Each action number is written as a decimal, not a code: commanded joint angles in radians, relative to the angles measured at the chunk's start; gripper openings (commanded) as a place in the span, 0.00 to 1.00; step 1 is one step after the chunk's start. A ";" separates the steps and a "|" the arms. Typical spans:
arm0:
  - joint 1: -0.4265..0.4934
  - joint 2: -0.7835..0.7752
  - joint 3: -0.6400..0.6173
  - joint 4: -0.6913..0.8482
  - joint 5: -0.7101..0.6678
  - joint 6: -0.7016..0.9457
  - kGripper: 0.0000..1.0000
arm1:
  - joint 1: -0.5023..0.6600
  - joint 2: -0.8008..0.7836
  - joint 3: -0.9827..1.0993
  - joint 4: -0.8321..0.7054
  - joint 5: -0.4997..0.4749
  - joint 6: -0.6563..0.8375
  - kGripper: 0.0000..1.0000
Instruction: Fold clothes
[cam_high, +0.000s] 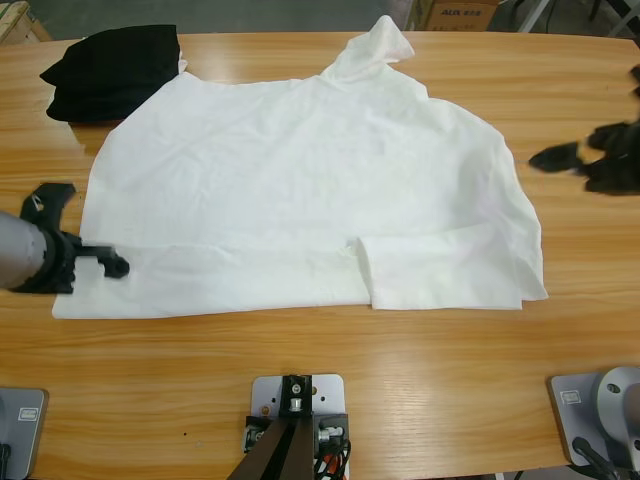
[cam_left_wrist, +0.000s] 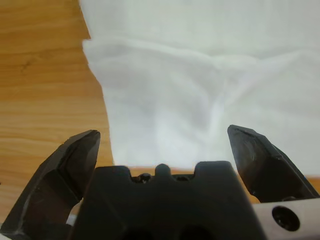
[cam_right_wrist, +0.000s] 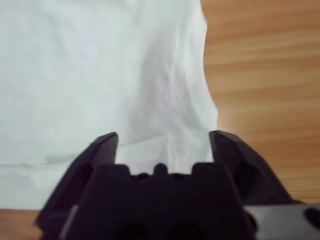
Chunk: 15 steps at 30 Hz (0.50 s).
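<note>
white t-shirt (cam_high: 300, 190) lay spread mid-table, bottom strip folded up. left gripper (cam_left_wrist: 162, 145) jaws apart at shirt's left edge; right gripper (cam_right_wrist: 162, 145) jaws apart over right edge. risk: thin fabric slipping, one layer caught, fold dragged askew toward black bundle (cam_high: 112, 70).

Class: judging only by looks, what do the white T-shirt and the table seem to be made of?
White T-shirt: thin matte woven or knit fabric, probably cotton; it wrinkles and drapes softly. Table: wood or wood-look laminate, lightly glossy; grain lines run along it.
</note>
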 joint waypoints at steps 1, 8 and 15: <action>0.369 -0.078 -0.043 -0.232 -0.186 0.362 0.95 | -0.235 0.380 -0.389 0.277 0.342 -0.361 1.00; 0.687 0.026 -0.217 -0.343 -0.581 0.671 0.95 | -0.291 0.650 -0.780 0.413 0.545 -0.538 1.00; 0.745 0.210 -0.393 -0.312 -0.601 0.703 0.92 | -0.291 0.763 -0.964 0.500 0.557 -0.544 1.00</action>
